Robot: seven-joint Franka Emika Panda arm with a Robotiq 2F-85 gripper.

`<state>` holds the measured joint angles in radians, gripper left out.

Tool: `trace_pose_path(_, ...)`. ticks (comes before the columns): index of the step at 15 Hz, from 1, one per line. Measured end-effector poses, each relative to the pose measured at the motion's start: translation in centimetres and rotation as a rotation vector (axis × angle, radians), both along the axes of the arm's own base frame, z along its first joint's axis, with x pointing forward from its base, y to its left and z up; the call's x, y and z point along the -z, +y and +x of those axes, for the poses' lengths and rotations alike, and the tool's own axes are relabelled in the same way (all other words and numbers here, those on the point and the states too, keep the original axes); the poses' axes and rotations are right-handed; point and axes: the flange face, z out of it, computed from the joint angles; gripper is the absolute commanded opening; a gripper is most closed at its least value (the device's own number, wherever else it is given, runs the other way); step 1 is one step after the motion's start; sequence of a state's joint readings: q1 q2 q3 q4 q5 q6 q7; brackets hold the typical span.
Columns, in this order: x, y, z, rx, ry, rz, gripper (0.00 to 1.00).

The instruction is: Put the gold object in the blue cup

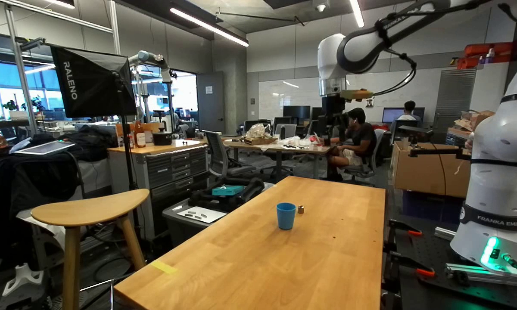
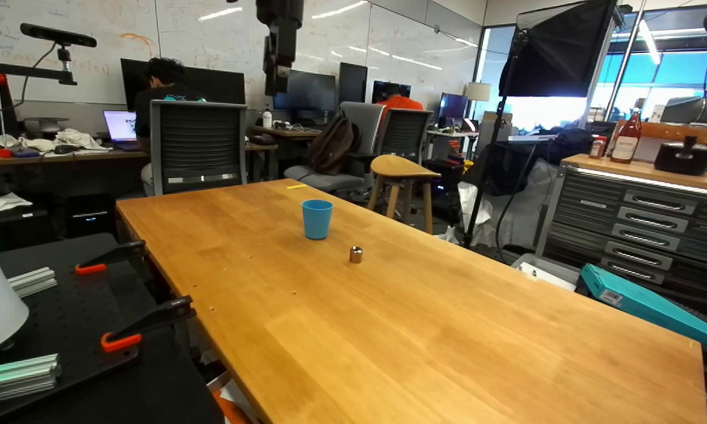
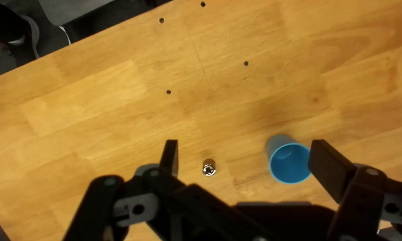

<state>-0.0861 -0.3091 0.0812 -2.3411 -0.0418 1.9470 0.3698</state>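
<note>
Beneath the blue cup (image 1: 286,216) I had the long wooden table (image 1: 327,267), running well past it both ways. Higher than the cup, in an exterior view, my robot arm (image 1: 368,48) reached out over the table. Well apart from the cup, near the table's edge, a wooden stool (image 1: 92,209) showed in both exterior views. I had the gripper (image 3: 246,159) pointing down, well above the cup, and the wrist view showed me its two fingers (image 3: 168,157) spread wide apart; from that camera, one fingertip (image 3: 331,170) covered a sliver of the cup's rim. The cup stood upright, its mouth facing up. Well apart from it, a strip of yellow tape (image 1: 164,267) lay on the wood. Just beside the cup, bare wood between them, I saw the gold object (image 2: 356,254), a short shiny cylinder; the wrist view put it left of the cup, seen between the fingers.
</note>
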Motion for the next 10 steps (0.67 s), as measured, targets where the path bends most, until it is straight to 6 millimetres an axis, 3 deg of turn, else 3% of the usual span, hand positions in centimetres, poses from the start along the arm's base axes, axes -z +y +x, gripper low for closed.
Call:
trace_pose_path(2,2.7,-3.8,1.6,0.069,-0.016,0.004,1.0)
trace_pose_path(4,5.6,-6.3,3.0,0.127,-0.037,0.0,1.0)
trace_pose_path(8,11.8,-7.9,5.3,0.224,-0.065,-0.027,1.0)
trace_pose_path(10,13.5,-7.8,5.4,0.226,-0.04,-0.028,1.0)
